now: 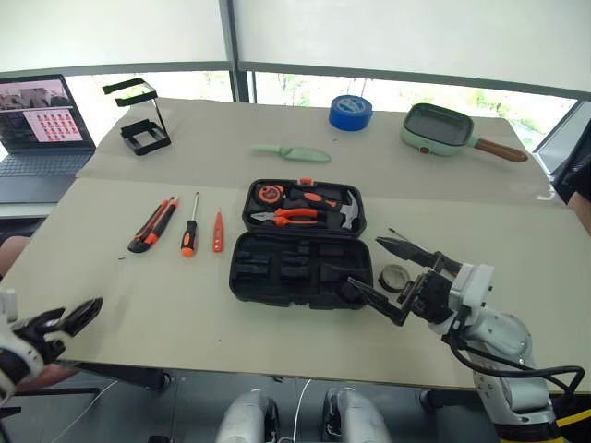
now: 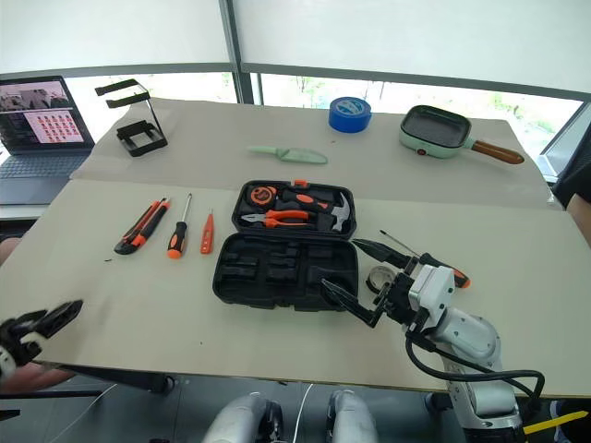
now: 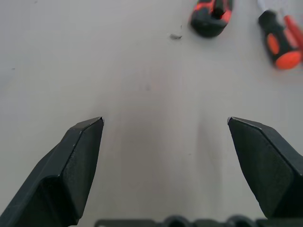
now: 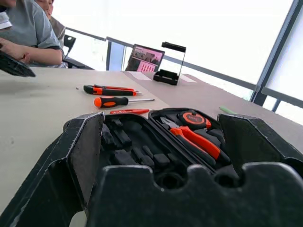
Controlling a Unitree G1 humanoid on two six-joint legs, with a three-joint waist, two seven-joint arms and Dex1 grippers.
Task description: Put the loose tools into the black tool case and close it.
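The black tool case (image 1: 277, 272) lies open mid-table; its far half holds pliers, a hammer and a tape measure, and its near half shows bare slots. Left of it lie an orange-and-black utility knife (image 1: 152, 224), a black-and-orange screwdriver (image 1: 190, 227) and a slim orange screwdriver (image 1: 218, 232). A small dark tape roll (image 1: 395, 275) and another screwdriver (image 2: 455, 276) rest right of the case. My right gripper (image 1: 363, 262) hovers open at the case's right end, in front of the roll. My left gripper (image 1: 78, 318) is open over bare table at the near left edge.
At the back stand a black wire stand (image 1: 140, 120), a pale green knife (image 1: 291, 152), a blue tape roll (image 1: 351, 113) and a green pan (image 1: 439, 129). A laptop (image 1: 42, 125) sits far left. A person (image 4: 28, 28) sits beyond the table's left side.
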